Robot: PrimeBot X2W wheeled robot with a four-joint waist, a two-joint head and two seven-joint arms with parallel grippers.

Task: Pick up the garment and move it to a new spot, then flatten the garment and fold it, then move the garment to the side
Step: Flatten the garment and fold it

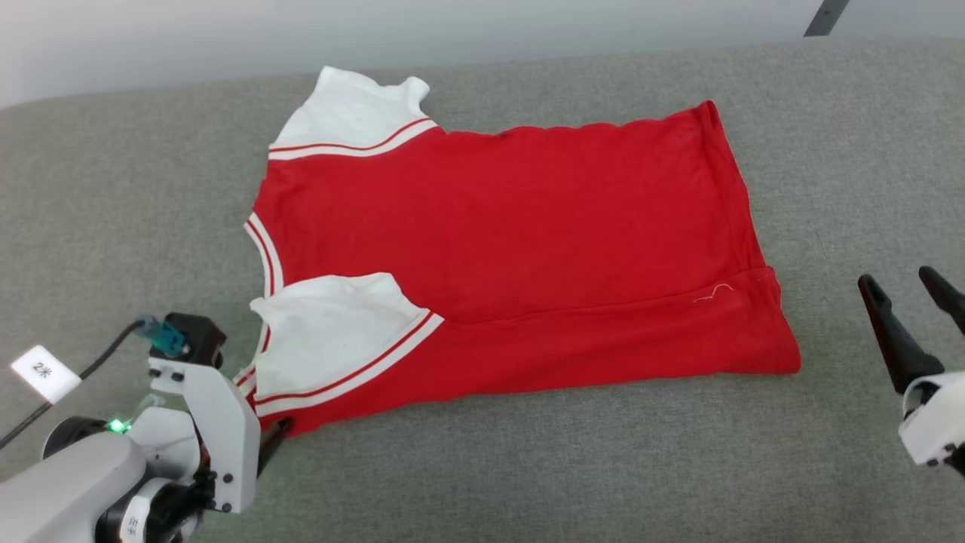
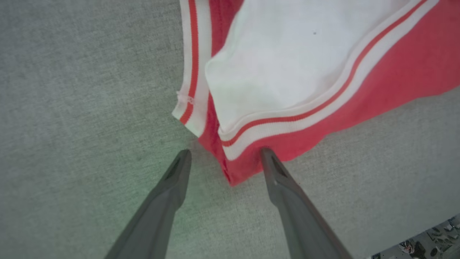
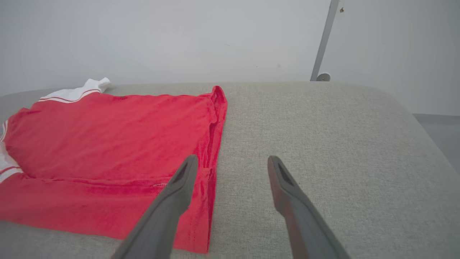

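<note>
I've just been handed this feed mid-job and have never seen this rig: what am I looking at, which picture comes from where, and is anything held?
It is a two-armed wheeled robot facing a grey cushioned surface. The wide picture comes from its head, looking down; the other two come from cameras on each wrist, looking along that arm's two dark fingers.

On the surface lies the garment, a red shirt with white sleeves, spread out with its near edge folded over.

The left claw is open, its fingers either side of the shirt's near shoulder corner, not closed on it. The right claw is open too, off the hem end, over bare surface. Nothing is held.
</note>
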